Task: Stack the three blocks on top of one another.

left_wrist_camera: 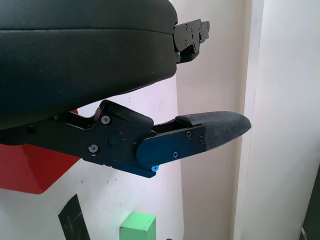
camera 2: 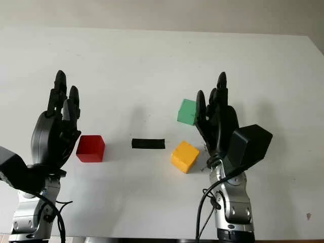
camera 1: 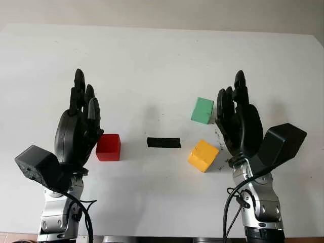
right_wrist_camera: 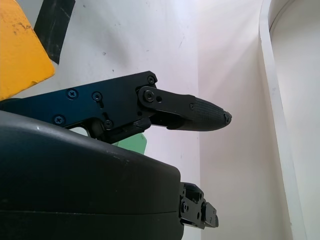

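left hand open beside red block; right hand open beside green block and yellow block.

No readable text, labels, brands, numbers or signs appeared anywhere in the scene.

The faces of the red block, the yellow block and the green block were plain and unmarked, as was the black strip that lay on the white table between the red and yellow blocks. The black shells of the left hand and the right hand carried no lettering or logo that could be read.
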Robot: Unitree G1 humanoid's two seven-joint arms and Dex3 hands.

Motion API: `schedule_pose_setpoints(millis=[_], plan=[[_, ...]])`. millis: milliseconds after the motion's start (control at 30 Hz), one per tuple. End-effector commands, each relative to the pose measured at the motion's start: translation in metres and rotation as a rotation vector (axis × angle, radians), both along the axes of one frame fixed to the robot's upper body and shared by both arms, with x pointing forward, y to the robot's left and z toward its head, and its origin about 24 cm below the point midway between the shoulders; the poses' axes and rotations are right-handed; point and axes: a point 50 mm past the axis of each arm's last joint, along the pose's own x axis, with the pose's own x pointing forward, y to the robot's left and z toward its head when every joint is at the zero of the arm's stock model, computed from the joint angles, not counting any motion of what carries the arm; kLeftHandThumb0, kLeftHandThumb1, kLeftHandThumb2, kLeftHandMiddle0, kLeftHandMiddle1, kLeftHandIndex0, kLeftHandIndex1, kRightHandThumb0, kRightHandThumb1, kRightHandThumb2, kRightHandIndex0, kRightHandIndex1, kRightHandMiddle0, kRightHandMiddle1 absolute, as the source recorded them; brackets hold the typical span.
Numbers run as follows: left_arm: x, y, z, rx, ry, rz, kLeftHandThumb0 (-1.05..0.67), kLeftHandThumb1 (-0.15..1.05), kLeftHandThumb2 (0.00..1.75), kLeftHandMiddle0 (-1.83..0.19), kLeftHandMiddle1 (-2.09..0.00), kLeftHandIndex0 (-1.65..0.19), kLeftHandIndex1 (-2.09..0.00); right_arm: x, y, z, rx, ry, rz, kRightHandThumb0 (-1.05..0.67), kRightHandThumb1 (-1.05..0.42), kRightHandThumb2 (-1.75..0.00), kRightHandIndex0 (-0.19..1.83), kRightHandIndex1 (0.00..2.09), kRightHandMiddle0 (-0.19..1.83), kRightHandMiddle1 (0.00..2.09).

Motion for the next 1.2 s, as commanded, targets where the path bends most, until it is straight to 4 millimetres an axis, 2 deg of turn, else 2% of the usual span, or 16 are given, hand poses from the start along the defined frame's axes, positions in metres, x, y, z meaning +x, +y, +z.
schedule_pose_setpoints(millis=[0, 467, 767, 800, 867, 900, 967, 1033, 1167], plan=[[-0.004, -0.001, 0.001, -0.003, -0.009, 0.001, -0.74, 1.05, 0.62, 0.19, 0.00, 0.19, 0.00, -0.003, 0.000, 0.002, 0.009, -0.004, -0.001, -0.55, -1.05, -0.54, -0.19, 0.00, -0.19, 0.00], [0.000, 0.001, 0.005, -0.011, -0.036, 0.006, -0.74, 1.05, 0.61, 0.19, 0.00, 0.19, 0.00, -0.006, -0.001, 0.003, 0.011, 0.015, -0.013, -0.56, -1.05, -0.51, -0.19, 0.00, -0.19, 0.01], [-0.011, 0.022, 0.027, 0.052, -0.135, 0.078, -0.69, 1.05, 0.59, 0.17, -0.04, 0.18, -0.02, -0.005, -0.002, 0.005, 0.005, -0.008, 0.014, -0.54, -1.05, -0.53, -0.19, 0.00, -0.19, 0.00], [-0.013, 0.025, 0.031, 0.069, -0.158, 0.084, -0.67, 1.05, 0.58, 0.11, -0.07, 0.15, -0.04, -0.005, -0.002, 0.005, 0.002, -0.009, 0.015, -0.54, -1.05, -0.53, -0.19, 0.00, -0.19, 0.00], [-0.018, 0.033, 0.040, 0.135, -0.206, 0.116, -0.64, 1.05, 0.53, -0.03, -0.10, 0.05, -0.08, -0.005, -0.002, 0.005, 0.000, -0.007, 0.014, -0.54, -1.05, -0.53, -0.19, 0.00, -0.19, 0.00], [-0.020, 0.036, 0.046, 0.206, -0.226, 0.152, -0.65, 1.05, 0.46, -0.19, -0.11, -0.10, -0.13, -0.005, -0.002, 0.005, -0.004, -0.008, 0.015, -0.55, -1.05, -0.53, -0.19, 0.00, -0.19, 0.00], [-0.026, 0.043, 0.059, 0.356, -0.268, 0.218, -0.68, 1.05, 0.40, -0.31, -0.12, -0.29, -0.20, -0.005, -0.001, 0.006, -0.004, -0.012, 0.019, -0.54, -1.05, -0.54, -0.19, 0.00, -0.19, 0.00], [-0.032, 0.047, 0.069, 0.474, -0.300, 0.246, -0.66, 1.05, 0.25, -0.30, -0.10, -0.36, -0.25, -0.005, -0.001, 0.006, -0.003, -0.013, 0.018, -0.54, -1.05, -0.54, -0.19, 0.00, -0.19, 0.00], [-0.046, 0.049, 0.079, 0.749, -0.229, 0.306, -0.69, 1.00, 0.09, -0.18, -0.03, -0.32, -0.23, -0.005, -0.002, 0.006, 0.002, -0.016, 0.023, -0.54, -1.05, -0.54, -0.19, 0.00, -0.19, 0.00]])
